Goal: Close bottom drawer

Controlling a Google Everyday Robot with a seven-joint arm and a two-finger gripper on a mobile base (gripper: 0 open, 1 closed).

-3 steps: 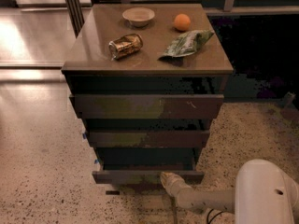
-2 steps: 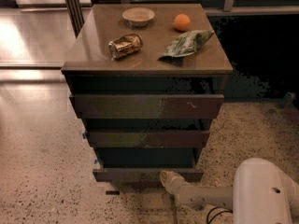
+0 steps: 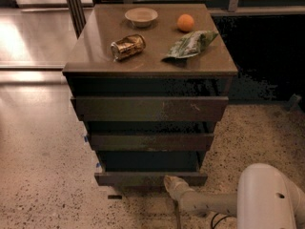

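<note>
The bottom drawer is the narrowest dark brown front, lowest on the cabinet, standing a little out from the body with a dark gap above it. My gripper reaches in from the lower right on a white arm, and its pale tip sits against the drawer's front, right of centre. The middle front and the wide scratched top front are above it.
On the cabinet top lie a crushed can, a white bowl, an orange and a green snack bag. My white arm base fills the lower right. Speckled floor surrounds the cabinet.
The gripper tip has stayed against the bottom drawer's front. The drawer has slid in slightly.
</note>
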